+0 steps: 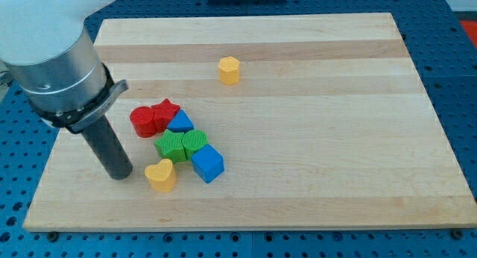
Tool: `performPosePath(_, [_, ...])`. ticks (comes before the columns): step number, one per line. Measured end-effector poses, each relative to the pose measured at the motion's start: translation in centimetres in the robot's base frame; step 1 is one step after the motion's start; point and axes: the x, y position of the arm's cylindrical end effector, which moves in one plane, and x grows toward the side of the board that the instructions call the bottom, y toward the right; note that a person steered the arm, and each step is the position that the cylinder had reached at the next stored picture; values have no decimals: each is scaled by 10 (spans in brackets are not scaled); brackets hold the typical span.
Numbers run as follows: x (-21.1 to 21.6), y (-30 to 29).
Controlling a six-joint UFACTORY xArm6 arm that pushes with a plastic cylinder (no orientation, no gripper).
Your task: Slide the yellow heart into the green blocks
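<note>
The yellow heart (pixel 160 175) lies near the board's bottom edge, left of centre. Two green blocks (pixel 181 145) sit side by side just above and to the right of it, a small gap apart from the heart. My tip (pixel 119 174) rests on the board just left of the yellow heart, with a narrow gap between them.
A red cylinder (pixel 142 121) and a red star (pixel 167 112) lie above the green blocks. A blue triangle (pixel 179 123) touches the greens from above. A blue cube (pixel 207 163) sits right of the heart. A yellow hexagon (pixel 229 70) stands alone toward the view's top. The wooden board (pixel 335 139) ends just below the heart.
</note>
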Motion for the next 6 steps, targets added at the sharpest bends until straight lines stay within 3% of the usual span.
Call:
performPosePath(3, [27,0])
performPosePath(6, [16,31])
